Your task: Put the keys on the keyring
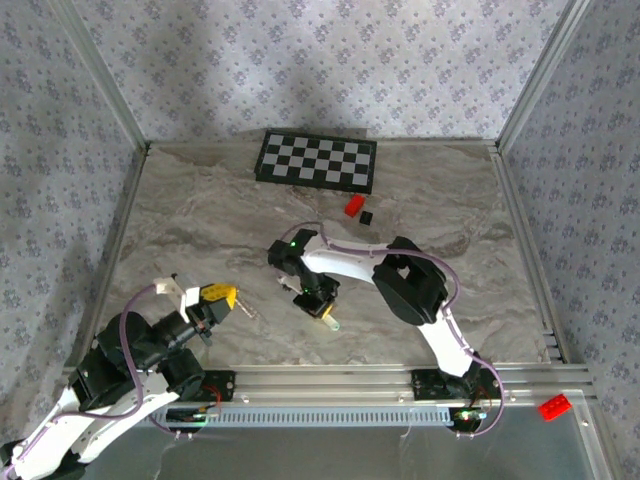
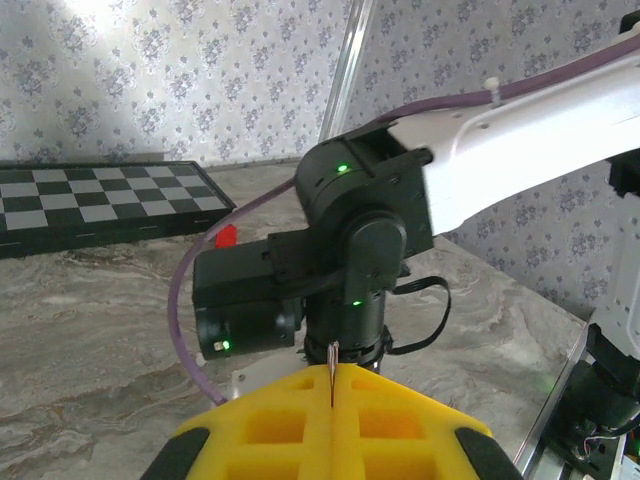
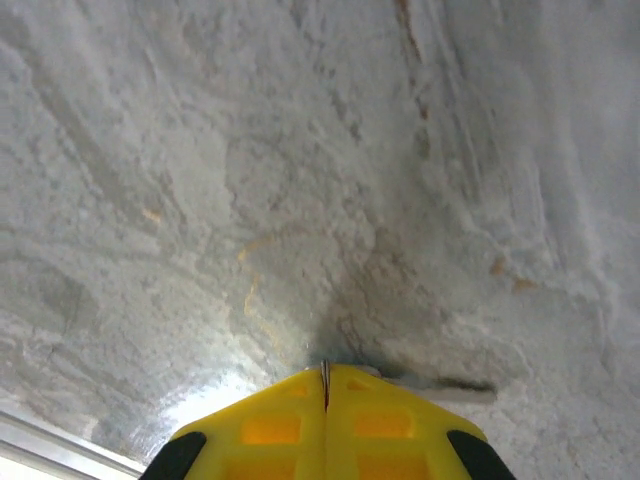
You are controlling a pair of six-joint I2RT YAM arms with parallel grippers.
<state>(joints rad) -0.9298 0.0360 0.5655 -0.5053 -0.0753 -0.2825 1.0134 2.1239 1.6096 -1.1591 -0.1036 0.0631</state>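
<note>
Key half-hidden under right pincer

Walls of pale grey-lilac wallpaper with a small floral print close the space at the back, on the left and on the right, and they meet at slanting aluminium posts in the corners. The floor of this booth is a tabletop with a grey-beige marble pattern, edged by a slotted aluminium rail along the near side, and a black-and-white chessboard lies flat against the back wall. The light is soft and uneven, brighter on the upper left of the back wall, with a broad shadow at its middle and a pale glare on the tabletop in the right wrist view.
</note>
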